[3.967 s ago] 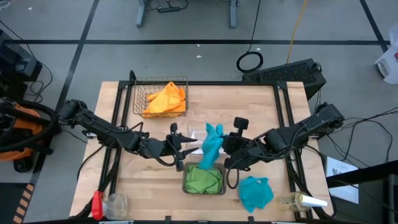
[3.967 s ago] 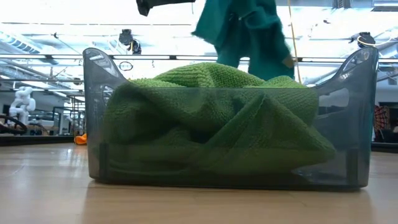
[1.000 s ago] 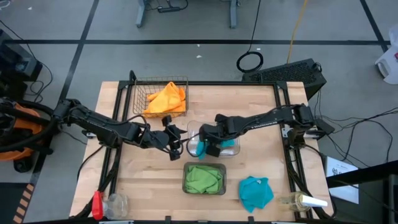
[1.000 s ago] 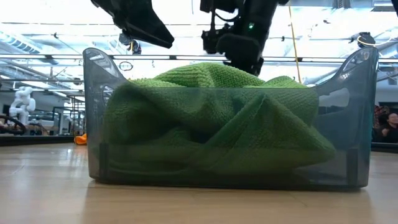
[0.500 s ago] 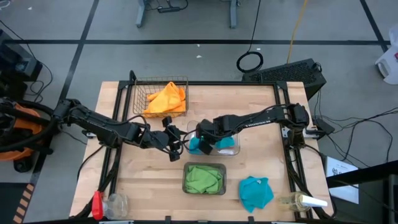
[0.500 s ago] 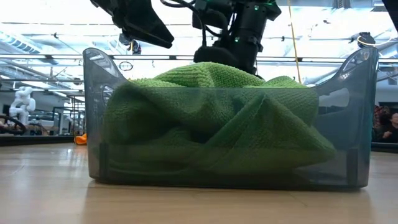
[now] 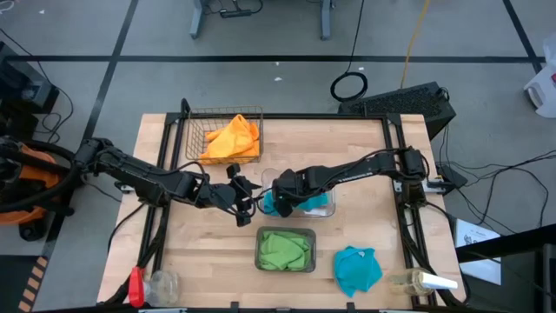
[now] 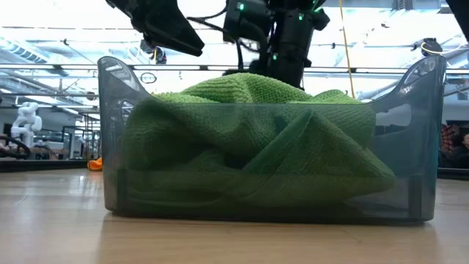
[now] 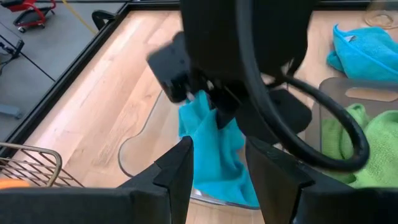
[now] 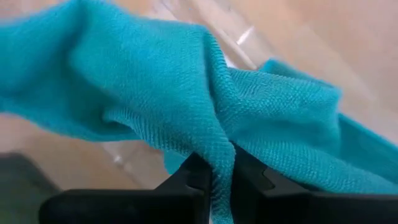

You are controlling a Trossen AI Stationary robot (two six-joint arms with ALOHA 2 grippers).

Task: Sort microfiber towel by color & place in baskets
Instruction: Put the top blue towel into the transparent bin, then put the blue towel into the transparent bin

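Note:
My right gripper [image 7: 281, 196] reaches in from the table's right over the clear tray [image 7: 323, 209] at mid-table and is shut on a teal towel [image 7: 276, 205]. My left gripper [image 9: 217, 177] is open, close to the tray's left side, and touches nothing. A second teal towel [image 7: 356, 268] lies flat on the table near the right front. Green towels [image 7: 284, 249] fill the grey tray [image 8: 110, 132]. Orange towels [image 7: 231, 139] sit in the wire basket [image 7: 195, 130]. My right gripper pinches a raised fold of the teal towel [image 10: 217, 158] between its two fingers. It comes from above, slanting in from the table's right. The towel hangs slack below the fingers, and its lower end [image 9: 227, 180] rests on the clear tray's floor.
The grey tray stands just in front of the clear tray, the wire basket behind and to its left. A clear bottle [image 7: 161, 283] lies at the near left corner, another bottle [image 7: 423, 280] at the near right. Bare wood shows right of the clear tray.
My right gripper has moved toward the table's left and downward over the clear tray, still shut on the teal towel. The towel has travelled with it toward the tray's left end, and its lower part has come to rest on the tray.

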